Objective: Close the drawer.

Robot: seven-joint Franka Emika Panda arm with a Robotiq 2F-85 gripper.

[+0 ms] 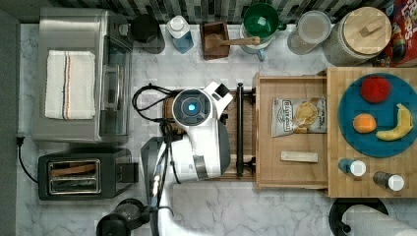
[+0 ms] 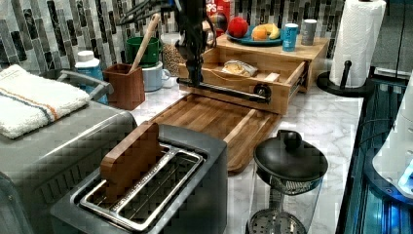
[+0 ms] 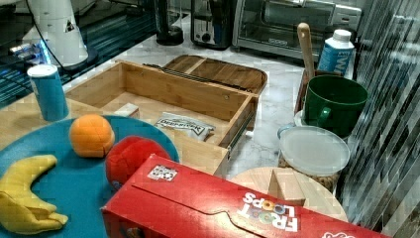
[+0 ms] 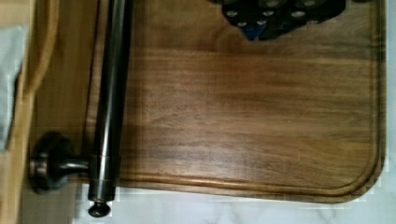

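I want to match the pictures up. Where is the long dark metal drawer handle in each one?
Top view: long dark metal handle bar upright, centre, left of the pale wooden drawer.
Left view: slanting across the drawer front.
Right view: thin line behind the drawer.
Wrist view: over the brown tray.
Shared landmark: crisp packet.

Pale matt wood drawer (image 1: 292,169), dark glossy metal handle (image 1: 240,129).

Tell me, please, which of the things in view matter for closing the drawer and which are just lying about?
Part of the job:
- drawer, pulled open
- its dark bar handle
- tool, near the handle

Lying about:
- chip bag in the drawer
- dark wooden tray
- toaster
- blue plate of fruit
- green mug
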